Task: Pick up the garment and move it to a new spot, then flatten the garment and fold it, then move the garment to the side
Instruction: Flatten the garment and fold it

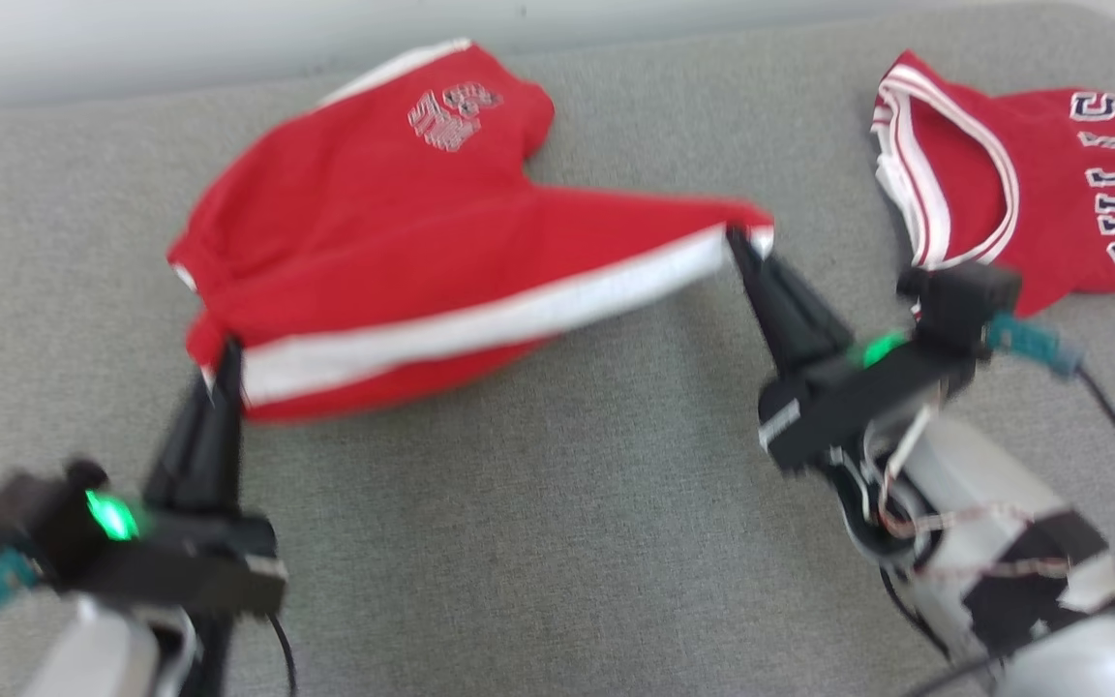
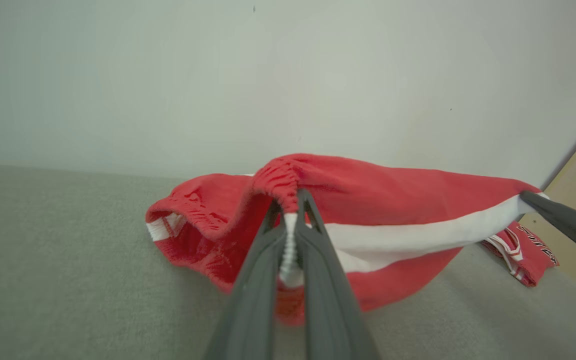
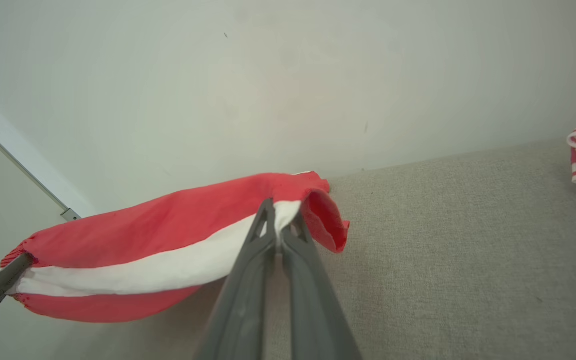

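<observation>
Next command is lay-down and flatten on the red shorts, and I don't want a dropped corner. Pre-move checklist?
1. Grip of left gripper: jaws shut on the red shorts at one end of the white stripe. Ok.
2. Grip of right gripper: jaws shut on the stripe's other end. Ok.
3. Held edge taut between the grippers. Ok.
4. Shorts flat: still held up above the grey surface. Not ok.
5. Shorts apart from the jersey. Ok.
6. Right wrist clear of the jersey: they overlap in the head view, but the wrist is above it. Ok.
</observation>
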### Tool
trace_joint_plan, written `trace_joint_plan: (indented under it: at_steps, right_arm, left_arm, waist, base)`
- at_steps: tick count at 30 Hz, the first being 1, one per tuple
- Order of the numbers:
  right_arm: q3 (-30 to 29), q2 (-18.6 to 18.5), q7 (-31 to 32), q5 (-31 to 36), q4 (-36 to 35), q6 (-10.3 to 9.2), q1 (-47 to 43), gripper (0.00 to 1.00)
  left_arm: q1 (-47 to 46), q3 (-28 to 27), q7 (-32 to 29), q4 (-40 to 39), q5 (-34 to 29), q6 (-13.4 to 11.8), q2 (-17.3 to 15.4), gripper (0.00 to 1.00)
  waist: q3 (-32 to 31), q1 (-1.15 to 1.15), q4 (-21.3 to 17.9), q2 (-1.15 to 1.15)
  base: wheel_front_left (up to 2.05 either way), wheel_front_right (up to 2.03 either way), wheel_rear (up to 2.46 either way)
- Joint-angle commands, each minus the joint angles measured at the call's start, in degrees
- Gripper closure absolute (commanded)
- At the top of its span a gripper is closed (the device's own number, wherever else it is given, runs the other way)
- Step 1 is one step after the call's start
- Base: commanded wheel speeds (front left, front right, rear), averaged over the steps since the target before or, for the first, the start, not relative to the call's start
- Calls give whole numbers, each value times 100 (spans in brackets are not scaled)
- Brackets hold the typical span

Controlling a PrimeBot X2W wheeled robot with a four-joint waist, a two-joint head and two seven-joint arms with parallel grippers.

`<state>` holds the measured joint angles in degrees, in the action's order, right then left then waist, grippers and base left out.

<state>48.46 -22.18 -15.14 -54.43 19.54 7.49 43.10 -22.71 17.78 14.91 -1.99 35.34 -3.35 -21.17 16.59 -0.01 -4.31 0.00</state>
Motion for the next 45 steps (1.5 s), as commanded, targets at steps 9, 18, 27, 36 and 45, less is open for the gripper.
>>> trace_joint_plan:
  at_steps: [9,18,27,36,45]
  right_arm:
    - [-98,-481,167,-30,-695,0,-1213,100]
    - [-165,-795,594,-99,-1186,-1,-2245,100]
    - [-432,-985,1005,-109,-1539,-1,-3034,100]
    - [-811,-725,1081,280,-1702,-1,-3232,100]
    - [-1083,-434,959,817,-1646,-1,-2337,100]
  left_arm:
    - [1304,-326,20,57,-208,189,658,100]
    - [2191,-751,20,137,-508,338,1201,100]
    - [2760,-1093,20,202,-712,522,1432,100]
    - [2674,-997,20,281,-1108,714,1613,100]
    - [2071,-1141,21,61,-1422,885,1661,100]
  waist:
    - [-467,1,120,0]
    - [-684,1,229,0]
    - [-828,1,315,0]
    - [-787,1,355,0]
    - [-706,1,479,0]
  base:
    - [0,0,0]
    - [0,0,0]
    - [0,0,0]
    - [0,0,0]
    - [0,0,0]
